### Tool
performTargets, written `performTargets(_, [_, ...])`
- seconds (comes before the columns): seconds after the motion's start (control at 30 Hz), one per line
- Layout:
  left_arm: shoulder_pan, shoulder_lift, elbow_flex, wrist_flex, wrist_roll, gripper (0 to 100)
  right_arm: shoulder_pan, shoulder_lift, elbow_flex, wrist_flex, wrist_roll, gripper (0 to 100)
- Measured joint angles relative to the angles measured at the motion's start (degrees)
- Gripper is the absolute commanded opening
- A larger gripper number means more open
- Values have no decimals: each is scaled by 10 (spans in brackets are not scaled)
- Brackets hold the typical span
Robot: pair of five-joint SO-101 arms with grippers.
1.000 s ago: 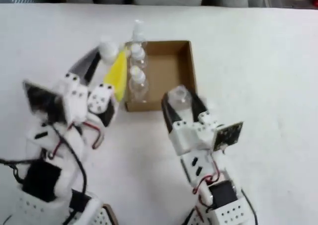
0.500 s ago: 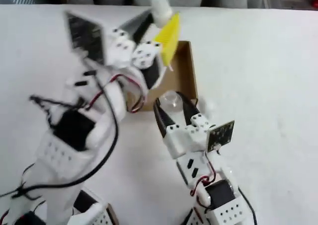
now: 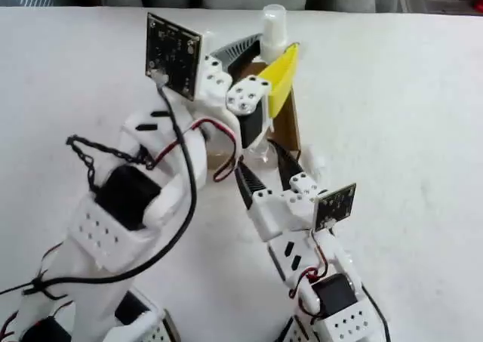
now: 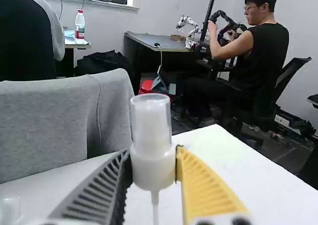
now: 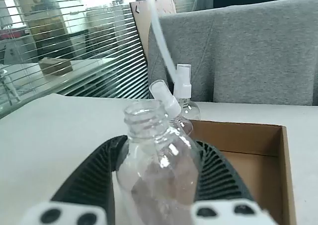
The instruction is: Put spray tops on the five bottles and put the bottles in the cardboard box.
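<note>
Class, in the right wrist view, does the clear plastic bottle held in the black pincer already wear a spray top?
No, the clear plastic bottle stands with its threaded neck bare and open.

The left arm [image 3: 143,206] and right arm [image 3: 302,244] are white shells with black motors [image 3: 124,195], red-and-black cables [image 3: 170,123] and wrist circuit boards [image 3: 173,55]; the left gripper [image 3: 273,47] has ribbed grey [image 4: 99,190] and yellow fingers [image 4: 203,190], the right gripper [image 3: 260,161] black fingers [image 5: 94,180].

Overhead plus wrist close-ups, box [image 5: 233,131] shared
</note>
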Motion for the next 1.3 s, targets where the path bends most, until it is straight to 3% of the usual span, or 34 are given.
performTargets(0.77, [4,-40,3,63,1,22,0,0,0,0,0,15])
performTargets(1.3, [3,-41,156,55,1,22,0,0,0,0,0,15])
